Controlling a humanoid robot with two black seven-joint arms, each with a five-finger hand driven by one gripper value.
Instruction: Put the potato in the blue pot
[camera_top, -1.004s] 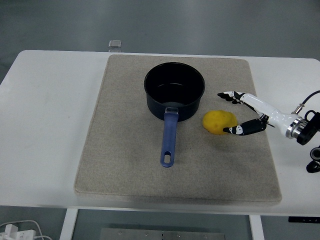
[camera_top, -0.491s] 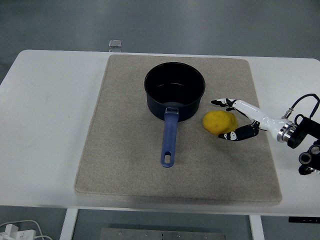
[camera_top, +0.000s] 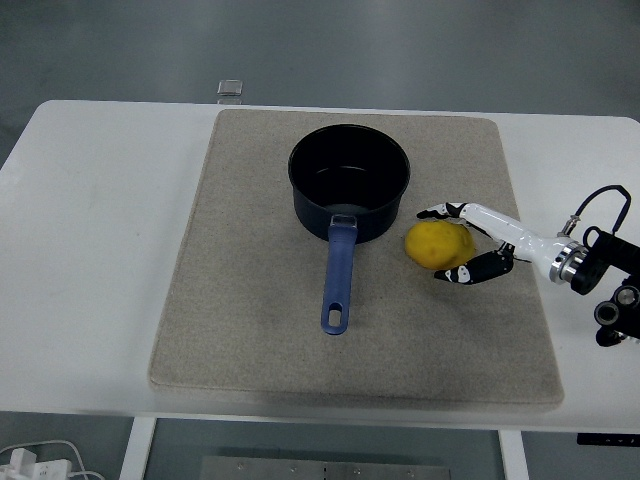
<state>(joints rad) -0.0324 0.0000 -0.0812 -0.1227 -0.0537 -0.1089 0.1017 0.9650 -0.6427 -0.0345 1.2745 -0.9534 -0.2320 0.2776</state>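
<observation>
**Closing in on the potato, grab not made yet**

So we're at the reach-and-grasp step here. Our right hand (camera_top: 470, 243) comes in from 3 o'clock, low over the beige mat (camera_top: 250, 330), and it's spread open around the right end of the potato (camera_top: 436, 244). One set of fingers (camera_top: 440, 212) sits along the potato's far side, the thumb tip (camera_top: 452, 274) at its near side. They look like they're touching or just about touching the skin, but we wouldn't call it a grip; the potato sits flat on the mat and nothing is lifted.

Where things are: the potato lies on the mat at roughly 4 o'clock from the blue pot (camera_top: 349, 180), just beside its wall, and right of the pot's handle (camera_top: 338, 276), which points toward 6 o'clock. The pot stands upright and looks empty inside.

Next move, as we read it: close the fingers snugly on the potato, lift it high enough to clear the rim, then carry it toward 10 o'clock and let go over the opening. It's round and smooth, so a loose pinch could let it roll off.

Left hand isn't in the shot at all. Everything's on the white worktop (camera_top: 90, 250).
</observation>
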